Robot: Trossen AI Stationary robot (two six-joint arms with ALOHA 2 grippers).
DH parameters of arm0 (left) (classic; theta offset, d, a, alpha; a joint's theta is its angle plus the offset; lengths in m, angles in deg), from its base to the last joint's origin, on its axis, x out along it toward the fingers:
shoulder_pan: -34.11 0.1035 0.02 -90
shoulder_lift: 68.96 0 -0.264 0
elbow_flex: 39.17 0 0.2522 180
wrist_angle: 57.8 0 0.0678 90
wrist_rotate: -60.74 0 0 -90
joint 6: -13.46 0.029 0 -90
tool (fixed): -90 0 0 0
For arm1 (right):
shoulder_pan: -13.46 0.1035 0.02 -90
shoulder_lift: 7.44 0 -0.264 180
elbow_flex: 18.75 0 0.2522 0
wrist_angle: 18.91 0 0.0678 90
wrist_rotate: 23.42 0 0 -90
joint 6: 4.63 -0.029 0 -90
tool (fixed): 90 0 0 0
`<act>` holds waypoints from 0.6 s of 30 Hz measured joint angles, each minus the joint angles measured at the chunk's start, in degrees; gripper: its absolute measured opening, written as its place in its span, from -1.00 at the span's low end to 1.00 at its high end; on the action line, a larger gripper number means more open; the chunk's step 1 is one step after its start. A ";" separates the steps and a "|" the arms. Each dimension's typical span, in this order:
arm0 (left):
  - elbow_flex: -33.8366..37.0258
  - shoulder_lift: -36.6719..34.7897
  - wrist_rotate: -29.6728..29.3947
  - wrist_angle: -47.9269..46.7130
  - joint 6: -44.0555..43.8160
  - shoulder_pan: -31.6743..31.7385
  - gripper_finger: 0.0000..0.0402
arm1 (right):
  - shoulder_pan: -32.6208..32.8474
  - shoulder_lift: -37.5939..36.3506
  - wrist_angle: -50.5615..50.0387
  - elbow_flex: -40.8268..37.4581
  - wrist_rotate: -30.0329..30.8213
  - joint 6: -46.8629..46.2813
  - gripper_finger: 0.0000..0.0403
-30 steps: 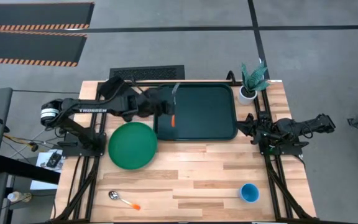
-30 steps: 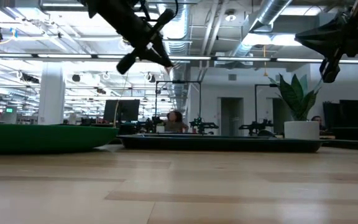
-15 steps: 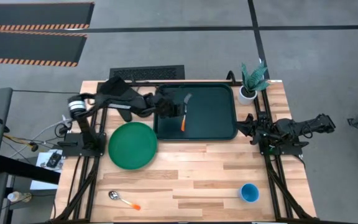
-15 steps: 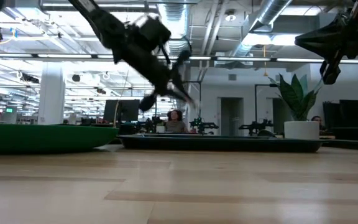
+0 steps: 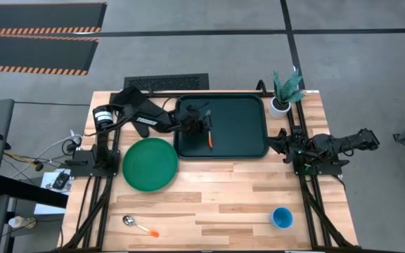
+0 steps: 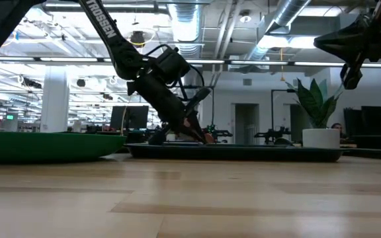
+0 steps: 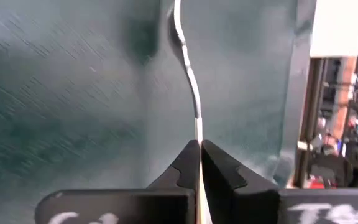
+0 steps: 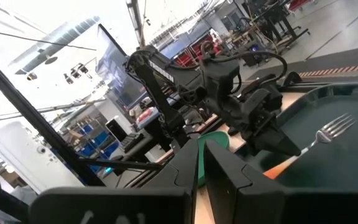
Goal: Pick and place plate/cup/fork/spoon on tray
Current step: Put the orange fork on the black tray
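Over the tray's [image 5: 252, 112] left half, the left gripper [image 5: 204, 125] has dropped from high above to just over the dark, smooth floor, its fingers pinched tight on the fork [image 5: 209, 135], orange handle and slim steel tines; release looks close. The glossy green plate [image 5: 150, 164] lies near the table's left edge, the spoon [image 5: 138, 225] at its front-left corner, the blue cup [image 5: 282, 217] front-right. The right gripper [image 5: 290, 146] waits, slightly open, at the right edge.

Overhead, table-level and wrist cameras all share the tray [image 5: 223, 125].
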 joint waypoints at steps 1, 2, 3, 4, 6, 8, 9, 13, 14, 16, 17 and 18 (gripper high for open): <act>0.02 0.00 -0.61 -0.09 -0.12 0.00 -1.00 | 0.00 0.00 -0.01 0.00 -0.01 0.02 -0.74; 0.02 0.00 -0.72 -0.01 -0.14 0.02 -1.00 | 0.00 0.00 0.04 0.00 0.02 0.02 -0.74; 0.02 0.00 -0.72 0.04 -0.19 0.11 -1.00 | 0.00 0.00 0.09 0.00 0.00 0.02 -0.74; 0.02 0.00 -0.56 0.13 -0.30 0.11 -1.00 | 0.00 0.00 0.11 0.00 0.00 0.02 -0.74; 0.02 0.00 0.72 1.20 -1.06 0.11 -1.00 | 0.00 0.00 0.12 0.00 0.00 0.04 -0.74; -0.73 0.00 2.30 2.79 -0.78 -0.05 -1.00 | 0.00 0.00 0.19 0.00 0.01 0.04 -0.74; -1.64 0.03 2.76 3.36 -0.31 -0.26 -1.00 | 0.00 0.00 0.19 0.00 0.00 0.04 -0.74; -7.89 0.03 2.00 2.23 2.14 -1.47 -1.00 | 0.00 0.00 0.19 0.00 0.00 0.04 -0.74; -9.87 0.03 1.20 0.71 2.99 -1.73 -1.00 | 0.00 0.00 0.19 0.00 0.02 0.06 -0.74; -13.99 0.56 -1.38 -3.77 5.44 -2.07 -1.00 | 0.00 0.00 0.19 0.00 0.01 0.04 -0.74; -16.33 1.43 -2.13 -5.13 6.67 -2.08 -1.00 | 0.00 0.00 0.19 0.00 0.00 0.07 -0.74; -18.28 2.17 -2.02 -7.35 7.50 -1.86 -1.00 | 0.00 0.00 0.14 0.00 0.00 0.08 -0.74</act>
